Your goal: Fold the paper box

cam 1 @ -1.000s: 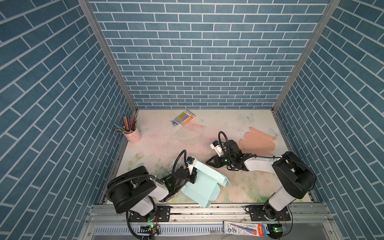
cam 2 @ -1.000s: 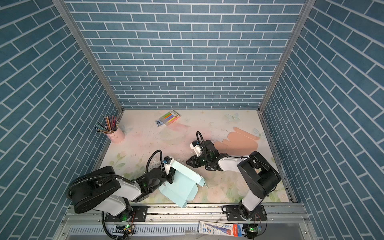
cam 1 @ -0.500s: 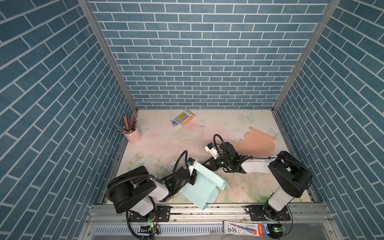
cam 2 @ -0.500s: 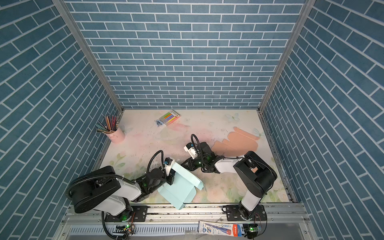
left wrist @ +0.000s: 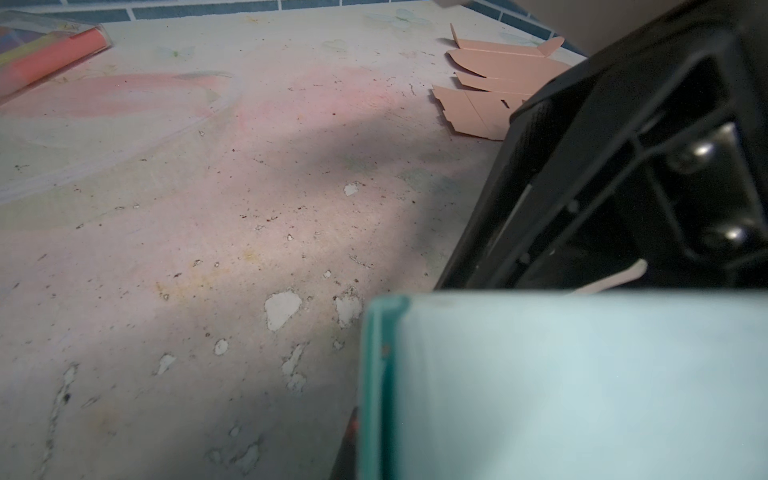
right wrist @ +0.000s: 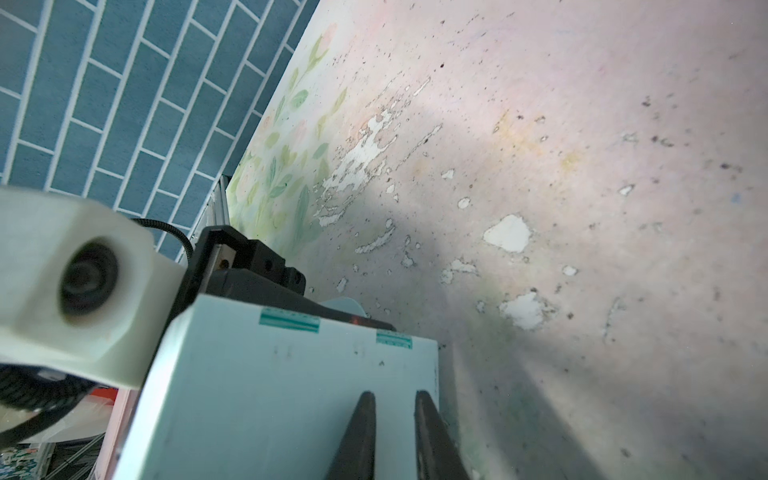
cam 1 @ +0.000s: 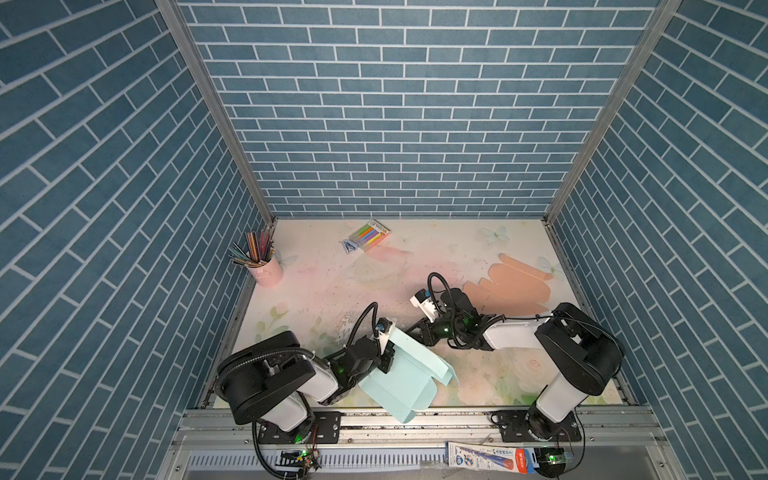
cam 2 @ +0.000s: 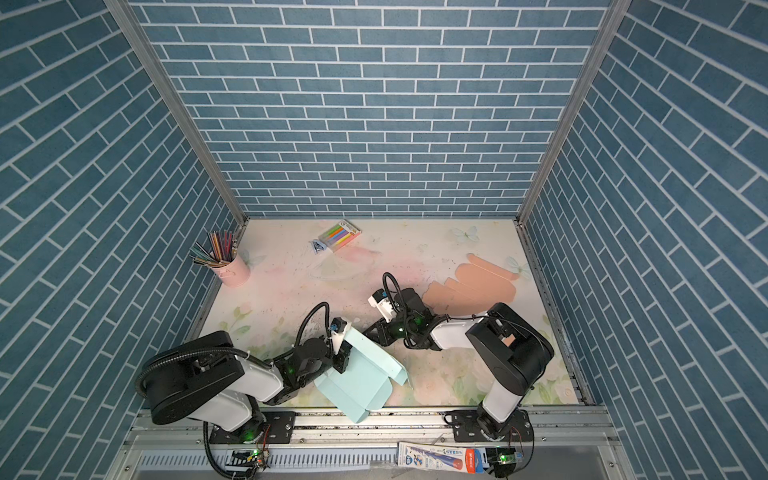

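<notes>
Arms [cam 1: 266,382]: black joints [cam 1: 582,361], white links [cam 1: 513,336], looped black cables [right wrist: 20,395], white camera housings [right wrist: 25,249]; right hand [right wrist: 394,395] black-fingered.

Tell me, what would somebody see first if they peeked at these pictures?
Probably the light blue paper box, half folded and tilted up near the front edge of the table. It is pinched at one side by the left pincer, with the right pincer right next to it. After that, the flat peach cardboard sheet lying on the right side, and the pink cup of coloured pencils by the left wall.
</notes>
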Robot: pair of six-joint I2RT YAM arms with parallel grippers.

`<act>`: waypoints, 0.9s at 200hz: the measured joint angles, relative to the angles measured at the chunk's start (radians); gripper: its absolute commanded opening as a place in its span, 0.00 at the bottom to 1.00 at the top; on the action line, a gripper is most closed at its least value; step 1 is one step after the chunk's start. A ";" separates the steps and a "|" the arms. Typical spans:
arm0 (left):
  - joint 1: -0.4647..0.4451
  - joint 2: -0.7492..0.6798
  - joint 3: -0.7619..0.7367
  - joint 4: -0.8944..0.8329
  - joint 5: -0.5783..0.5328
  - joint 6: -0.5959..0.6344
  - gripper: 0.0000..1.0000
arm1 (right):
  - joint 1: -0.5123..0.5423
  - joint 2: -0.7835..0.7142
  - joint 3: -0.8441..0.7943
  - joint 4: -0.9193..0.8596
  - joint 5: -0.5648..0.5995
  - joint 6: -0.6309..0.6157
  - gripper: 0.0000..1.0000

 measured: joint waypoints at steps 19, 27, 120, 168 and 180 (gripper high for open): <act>0.000 0.000 -0.002 0.004 0.000 -0.003 0.13 | -0.005 0.000 -0.006 0.000 -0.004 0.000 0.19; 0.000 0.000 -0.004 0.008 0.000 -0.004 0.16 | -0.007 0.000 -0.008 0.000 -0.007 0.000 0.19; 0.000 -0.085 -0.043 0.025 -0.005 -0.018 0.26 | -0.011 0.000 -0.016 -0.016 -0.021 0.002 0.19; 0.000 -0.162 -0.045 -0.018 -0.016 -0.013 0.21 | -0.012 -0.002 -0.016 -0.031 -0.021 0.002 0.19; 0.000 -0.172 -0.045 -0.031 -0.020 -0.010 0.18 | -0.012 -0.005 -0.016 -0.033 -0.021 0.002 0.19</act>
